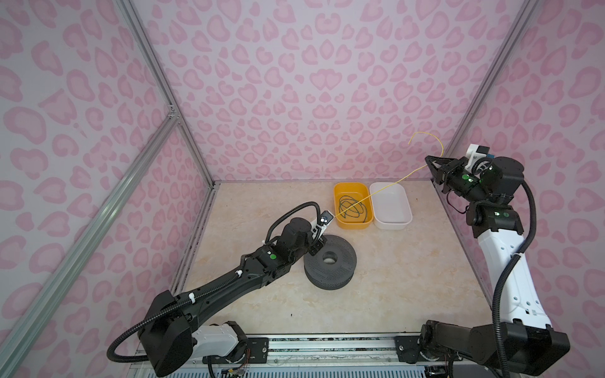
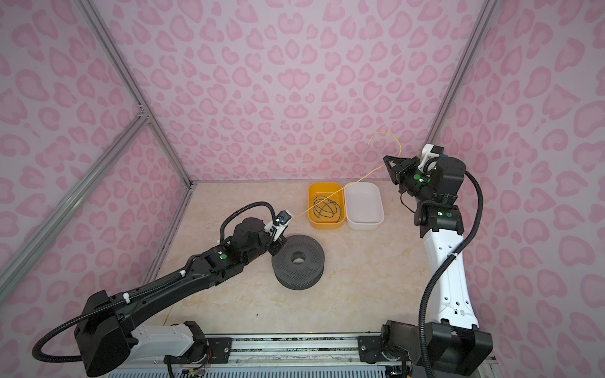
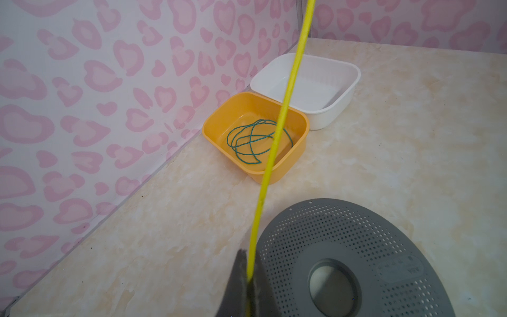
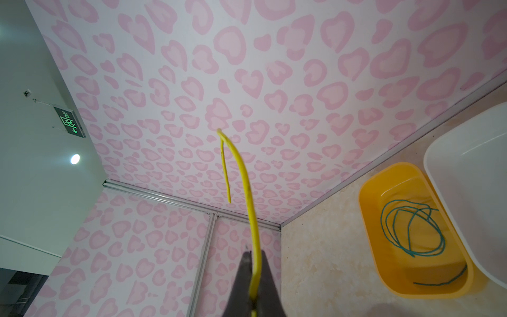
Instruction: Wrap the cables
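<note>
above the bench (image 1: 393, 278), the yellow cable (image 1: 386, 188) runs straight from the left end effector (image 3: 248, 277), pinched shut on it beside the grey spool (image 1: 329, 261), up to the right end effector (image 4: 253, 277), likewise clamped on it.

Yellow cable (image 3: 262, 192), dark green cable (image 3: 248, 142), orange tub (image 3: 290, 159), white tub (image 3: 337, 109), grey perforated spool (image 3: 356, 233), pink-blotched walls (image 1: 294, 81).

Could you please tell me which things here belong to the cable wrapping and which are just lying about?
Job: thin yellow cable, stretched between left gripper and right gripper; thin dark green cable, coiled in orange plastic tub; probably grey perforated round spool.
Idle: empty white plastic tub.
</note>
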Robot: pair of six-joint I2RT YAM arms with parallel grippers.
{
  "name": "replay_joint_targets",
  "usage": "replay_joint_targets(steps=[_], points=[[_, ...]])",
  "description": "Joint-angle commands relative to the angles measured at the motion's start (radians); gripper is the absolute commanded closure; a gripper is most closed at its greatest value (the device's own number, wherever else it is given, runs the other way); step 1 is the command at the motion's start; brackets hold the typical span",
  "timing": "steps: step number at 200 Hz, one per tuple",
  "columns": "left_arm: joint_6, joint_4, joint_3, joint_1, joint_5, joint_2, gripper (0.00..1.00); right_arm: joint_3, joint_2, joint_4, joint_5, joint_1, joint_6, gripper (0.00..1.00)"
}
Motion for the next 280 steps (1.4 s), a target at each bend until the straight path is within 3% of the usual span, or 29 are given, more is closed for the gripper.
replay_joint_targets(steps=[1, 116, 160, 176, 195, 204, 225, 280], points=[[0.037, -0.189, 0.008, 0.013, -0.183, 0.043, 0.96, -0.01, -0.003, 0.238, 0.144, -0.032, 0.025, 1.0], [0.217, 0.008, 0.165, 0.037, -0.196, 0.23, 0.96, -0.034, 0.038, 0.271, 0.06, -0.133, 0.024, 1.0], [0.177, 0.003, 0.146, 0.045, -0.143, 0.259, 0.95, -0.035, 0.035, 0.298, 0.05, -0.156, 0.045, 1.0], [0.161, -0.013, 0.129, 0.045, -0.133, 0.255, 0.86, -0.039, 0.03, 0.3, 0.049, -0.151, 0.041, 1.0], [0.14, -0.056, 0.142, 0.044, -0.123, 0.221, 0.65, -0.04, 0.015, 0.259, 0.068, -0.128, -0.003, 1.0], [0.125, -0.079, 0.161, 0.044, -0.114, 0.188, 0.5, -0.038, 0.007, 0.229, 0.085, -0.114, -0.029, 1.0], [0.104, -0.126, 0.23, 0.043, -0.084, 0.109, 0.34, -0.042, -0.012, 0.176, 0.13, -0.085, -0.08, 1.0], [0.095, -0.192, 0.459, 0.014, -0.015, 0.038, 0.3, -0.039, -0.042, 0.091, 0.236, 0.005, -0.172, 1.0]])
